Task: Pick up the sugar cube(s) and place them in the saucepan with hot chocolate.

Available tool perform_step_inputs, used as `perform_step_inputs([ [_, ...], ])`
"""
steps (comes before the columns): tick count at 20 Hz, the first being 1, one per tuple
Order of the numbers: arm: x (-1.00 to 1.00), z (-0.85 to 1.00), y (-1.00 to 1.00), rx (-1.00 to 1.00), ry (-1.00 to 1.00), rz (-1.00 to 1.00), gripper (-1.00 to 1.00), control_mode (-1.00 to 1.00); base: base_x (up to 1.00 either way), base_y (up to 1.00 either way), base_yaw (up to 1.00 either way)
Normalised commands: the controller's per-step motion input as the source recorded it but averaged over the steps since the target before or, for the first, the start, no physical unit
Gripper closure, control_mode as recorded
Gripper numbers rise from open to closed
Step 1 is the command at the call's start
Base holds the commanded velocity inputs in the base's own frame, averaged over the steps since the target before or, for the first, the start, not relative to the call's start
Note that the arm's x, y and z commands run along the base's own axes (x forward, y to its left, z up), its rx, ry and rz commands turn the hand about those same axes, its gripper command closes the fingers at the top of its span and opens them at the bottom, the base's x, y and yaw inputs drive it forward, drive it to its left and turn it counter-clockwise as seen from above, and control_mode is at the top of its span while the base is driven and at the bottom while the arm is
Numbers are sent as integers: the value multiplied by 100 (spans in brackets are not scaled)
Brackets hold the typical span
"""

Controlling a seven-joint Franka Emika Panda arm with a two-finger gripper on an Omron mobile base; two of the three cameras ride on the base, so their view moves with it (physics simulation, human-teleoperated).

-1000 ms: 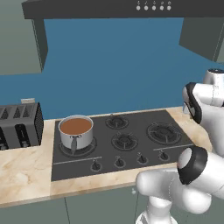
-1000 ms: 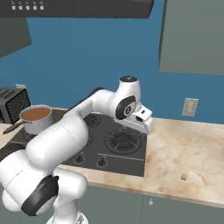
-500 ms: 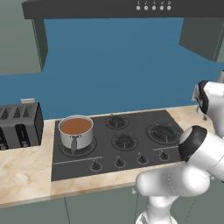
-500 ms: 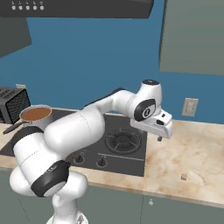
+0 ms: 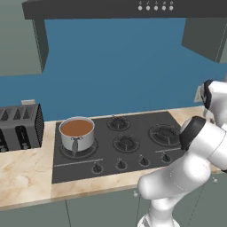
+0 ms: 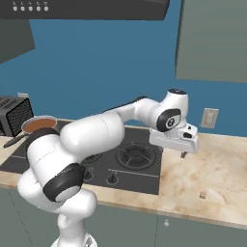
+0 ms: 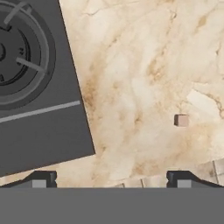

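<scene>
So we've got the gripper (image 6: 182, 153) hanging above the marble counter (image 6: 222, 169), just right of the black cooktop (image 6: 132, 166), pointing down with nothing in it. Our fingers (image 7: 40, 180) are spread wide, one tip at each bottom corner of the hand view with bare counter between them.

The sugar cube (image 7: 181, 120) is a tiny tan block sitting alone on the marble, around 3 o'clock in the hand view, a bit above our right-side fingertip and not touching it. From the right base view the same cube (image 6: 203, 195) sits nearer the counter's front edge, at about 5 o'clock from the gripper and clearly apart from it.

The saucepan (image 5: 77, 134) is over on the cooktop's left burner, full of brown hot chocolate, stubby handle pointing toward the front. A black toaster (image 5: 20, 127) stands just left of it, at 9 o'clock. Saucepan and cube are well apart, with the whole cooktop between them
</scene>
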Motion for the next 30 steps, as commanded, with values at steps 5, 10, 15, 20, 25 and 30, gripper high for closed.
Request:
perform_step_inputs([
  [5, -26, -24, -3, 3, -22, 17, -100, -100, 0, 0, 0],
  [10, -5, -34, -11, 4, -11, 14, -100, -100, 0, 0, 0],
  [15, 1, -45, -20, 1, 1, 12, -100, -100, 0, 0, 0],
  [20, 10, -46, -35, 1, 8, 13, -100, -100, 0, 0, 0],
  [25, 12, -41, -36, 3, 6, 12, -100, -100, 0, 0, 0],
  [30, 0, -15, -18, 4, 0, 9, -100, -100, 0, 0, 0],
])
